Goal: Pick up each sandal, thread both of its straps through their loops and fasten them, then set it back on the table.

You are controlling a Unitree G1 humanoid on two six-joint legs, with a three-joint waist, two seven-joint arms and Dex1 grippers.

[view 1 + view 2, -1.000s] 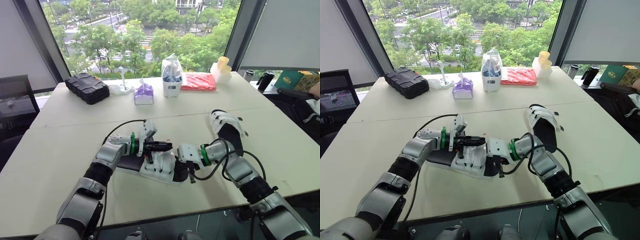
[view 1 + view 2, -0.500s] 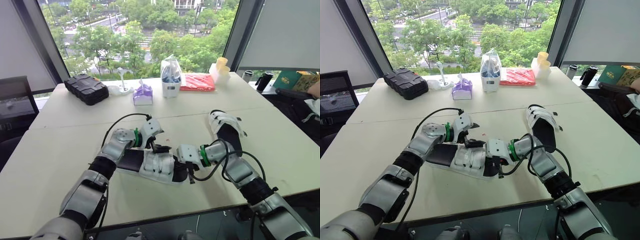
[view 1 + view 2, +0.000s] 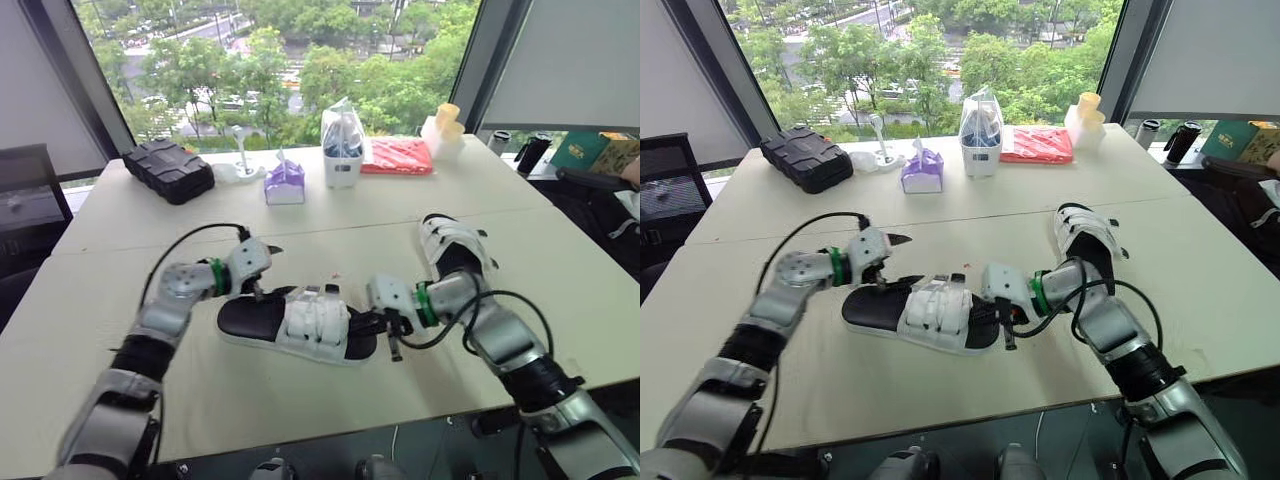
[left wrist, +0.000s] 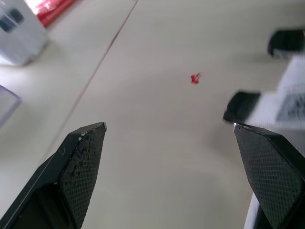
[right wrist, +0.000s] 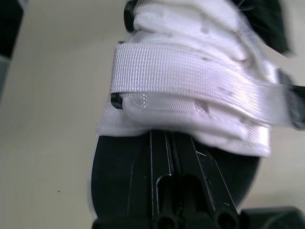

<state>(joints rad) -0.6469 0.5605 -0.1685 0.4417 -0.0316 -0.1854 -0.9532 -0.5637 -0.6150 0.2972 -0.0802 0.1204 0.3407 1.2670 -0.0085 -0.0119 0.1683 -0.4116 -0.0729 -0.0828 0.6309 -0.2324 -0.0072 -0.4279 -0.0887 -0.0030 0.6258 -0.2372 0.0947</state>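
Right gripper [image 3: 383,328] sits shut over one end of a black-soled sandal with white fabric straps [image 3: 300,325] lying flat on the pale table [image 3: 300,400]. Left gripper [image 3: 262,268] hovers by the other end — a second matching sandal [image 3: 455,250] rests nearby. Left wrist view: fingers [image 4: 81,157] spread wide above tabletop. Right wrist view: white strap [image 5: 190,71] lies across the black sole [image 5: 124,176].

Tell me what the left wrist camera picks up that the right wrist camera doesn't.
Left wrist view: the left end effector, open, over the bare table, with a red speck on it and a red packet far off. Right wrist view: a close-up of the near sandal, its white strap lying across the black sole. Both share the table and that sandal's white straps.
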